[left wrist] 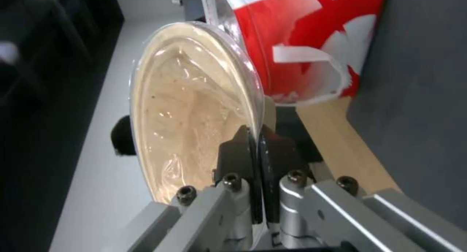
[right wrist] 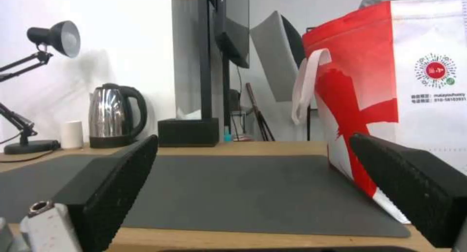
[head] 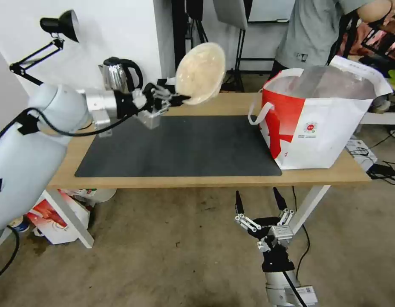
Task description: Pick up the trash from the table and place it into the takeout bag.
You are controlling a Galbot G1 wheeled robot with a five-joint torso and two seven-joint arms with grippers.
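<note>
left gripper point(head: 174, 99) fingers clamped on shallow tan plastic-lined bowl point(head: 200, 73) rim, above bench point(head: 231, 104) far edge; carry level toward big white-red foil-lined takeout bag point(head: 321, 123); right gripper point(head: 261, 202) fingers apart, below near edge

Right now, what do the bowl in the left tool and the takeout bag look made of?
Shallow tan bowl: looks like tan pulp or paper with a glossy clear film across its mouth; the film wrinkles and glints. It is pinched at the rim by the left tool.
Takeout bag: probably laminated woven fabric, white and red, faintly textured, with flat webbing handles and a silver foil lining at the open top.
</note>
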